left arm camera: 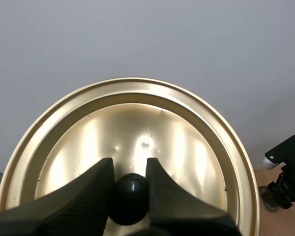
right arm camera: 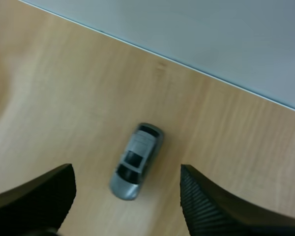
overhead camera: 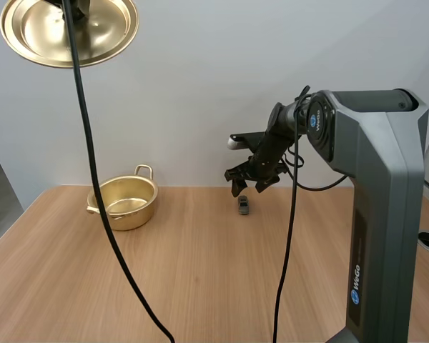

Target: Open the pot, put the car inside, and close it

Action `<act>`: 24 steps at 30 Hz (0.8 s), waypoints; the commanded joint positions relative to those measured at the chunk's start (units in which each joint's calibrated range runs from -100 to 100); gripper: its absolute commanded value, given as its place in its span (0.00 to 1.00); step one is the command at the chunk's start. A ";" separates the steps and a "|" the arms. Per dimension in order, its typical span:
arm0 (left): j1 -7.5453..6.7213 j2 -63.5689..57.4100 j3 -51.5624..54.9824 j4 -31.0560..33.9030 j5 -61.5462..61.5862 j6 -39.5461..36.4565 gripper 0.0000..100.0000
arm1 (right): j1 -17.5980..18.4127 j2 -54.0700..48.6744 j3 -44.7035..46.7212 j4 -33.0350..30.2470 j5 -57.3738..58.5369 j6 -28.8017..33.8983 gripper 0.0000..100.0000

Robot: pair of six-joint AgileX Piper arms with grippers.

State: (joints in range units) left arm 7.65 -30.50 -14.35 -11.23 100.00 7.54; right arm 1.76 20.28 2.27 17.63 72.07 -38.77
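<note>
L gripper (left arm camera: 129, 169) nearly closed, pinching lid (left arm camera: 137, 128) by its black knob (left arm camera: 129, 196). R gripper (overhead camera: 255, 182) wide open, empty; car (right arm camera: 136, 160) on table (overhead camera: 200, 286) just below, btwn its fingers. Pot (overhead camera: 129, 214) uncovered, well apart from R gripper.

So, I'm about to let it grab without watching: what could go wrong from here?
1. The small grey toy car lies slightly askew between the open fingers of the right gripper, so closing might spin or roll it rather than pinch it; it sits near the far edge of the wooden table.
2. The round gold metal lid hangs high up, held only by its black knob in the left gripper; a slip would likely drop it.
</note>
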 commanded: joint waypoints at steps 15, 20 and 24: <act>0.04 0.00 0.07 -0.15 0.00 -0.07 0.00 | 0.04 4.13 -0.06 -1.89 -0.54 0.41 1.00; 0.04 0.00 0.07 -0.15 0.00 -0.07 0.00 | 0.11 5.83 -0.06 -0.54 -1.69 -1.21 1.00; 0.04 0.00 0.07 -0.15 0.00 -0.07 0.00 | 0.73 6.48 -0.06 0.16 -1.69 -2.08 1.00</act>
State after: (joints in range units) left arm 7.65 -30.50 -14.35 -11.34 100.00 7.54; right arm 2.38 26.67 2.27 17.82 70.41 -40.81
